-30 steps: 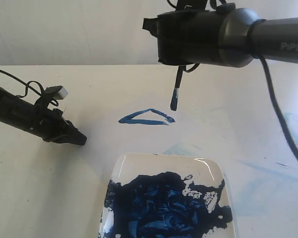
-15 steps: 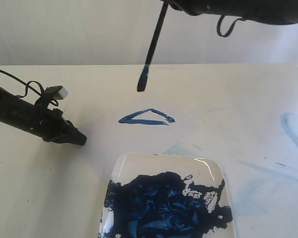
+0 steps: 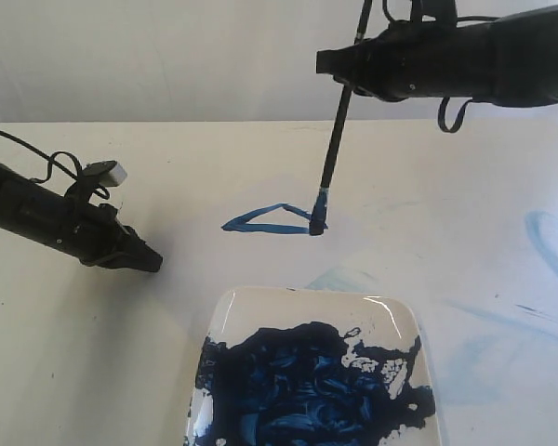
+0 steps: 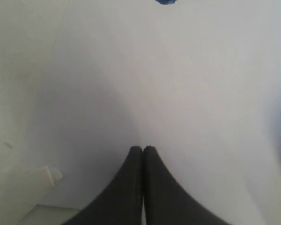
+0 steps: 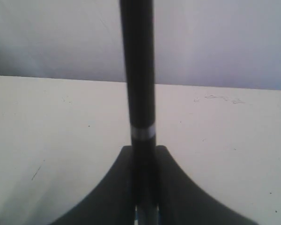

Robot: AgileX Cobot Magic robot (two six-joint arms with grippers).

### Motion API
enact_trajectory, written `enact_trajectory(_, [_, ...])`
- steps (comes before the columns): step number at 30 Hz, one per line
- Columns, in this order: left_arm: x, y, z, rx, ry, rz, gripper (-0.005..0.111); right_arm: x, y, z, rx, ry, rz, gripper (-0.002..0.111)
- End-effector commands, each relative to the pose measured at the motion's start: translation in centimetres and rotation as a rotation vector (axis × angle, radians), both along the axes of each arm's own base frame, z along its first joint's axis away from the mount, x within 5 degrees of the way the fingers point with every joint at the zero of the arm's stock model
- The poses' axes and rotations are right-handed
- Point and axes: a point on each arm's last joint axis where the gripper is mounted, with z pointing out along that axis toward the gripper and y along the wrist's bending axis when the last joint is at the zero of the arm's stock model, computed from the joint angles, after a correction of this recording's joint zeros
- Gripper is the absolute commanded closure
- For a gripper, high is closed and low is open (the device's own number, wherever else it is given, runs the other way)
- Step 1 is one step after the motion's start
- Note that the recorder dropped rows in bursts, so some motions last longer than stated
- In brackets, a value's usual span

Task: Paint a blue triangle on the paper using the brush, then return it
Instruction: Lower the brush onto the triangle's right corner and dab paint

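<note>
- One black-handled paintbrush, one dark-blue triangle outline, one white plate.
- Right jaws clamp the paintbrush; its bristles, below them, touch the triangle's corner.
- Left jaws clenched, empty.

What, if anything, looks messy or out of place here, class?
Pale blue smears stain the table at the right, well away from the blue triangle. Dark paint smothers most of the plate and reaches its left edge.

The brush is held by the right gripper, its bristles set on the blue triangle at its right-hand corner.
</note>
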Motion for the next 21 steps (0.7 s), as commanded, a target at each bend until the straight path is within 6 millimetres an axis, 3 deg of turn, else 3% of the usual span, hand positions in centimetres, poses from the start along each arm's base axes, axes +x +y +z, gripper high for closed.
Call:
enact_trajectory(1, [0.0,0.0,0.0,-0.003,0.001,0.000,0.107,-0.1,0.1,0.6,0.034,-0.047,0.026,0.108])
enact_trajectory(6, [0.0,0.0,0.0,-0.003,0.001,0.000,0.107,-0.2,0.4,0.7,0.003,-0.107,0.091,0.108])
enact_trajectory(15, [0.0,0.0,0.0,-0.003,0.001,0.000,0.107,0.7,1.3,-2.0,-0.026,-0.083,0.162,0.108])
enact_trajectory(21, [0.1,0.0,0.0,-0.001,-0.001,0.003,0.107,1.5,1.7,-2.0,-0.021,-0.093,0.164,0.108])
